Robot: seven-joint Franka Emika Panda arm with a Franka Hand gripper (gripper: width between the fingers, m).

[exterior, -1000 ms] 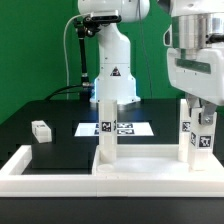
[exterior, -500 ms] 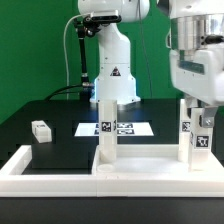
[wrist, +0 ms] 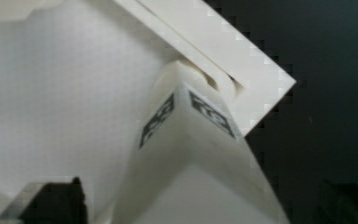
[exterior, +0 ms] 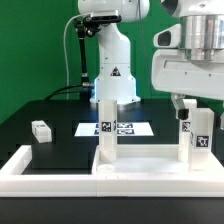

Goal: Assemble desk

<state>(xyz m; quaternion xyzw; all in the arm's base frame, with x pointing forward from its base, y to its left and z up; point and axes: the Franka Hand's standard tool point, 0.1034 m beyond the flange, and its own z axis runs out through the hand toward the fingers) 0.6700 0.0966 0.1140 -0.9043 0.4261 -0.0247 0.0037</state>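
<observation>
The white desk tabletop lies flat at the front with three legs standing upright on it. One leg stands at its left corner, the other two at the right. My gripper hangs at the front right leg's top, open, its fingers apart from the leg. In the wrist view I look down on that leg and its marker, with the tabletop around it. The gripper straddles the leg with a gap on each side. A loose leg lies on the black table at the exterior view's left.
The marker board lies flat behind the tabletop. A long low white wall with a turned-up end runs along the front and left. The robot's base stands behind the marker board.
The gripper has opened and let go of the front right leg, its fingertips still beside the leg's top. The leg stays upright on the tabletop.
</observation>
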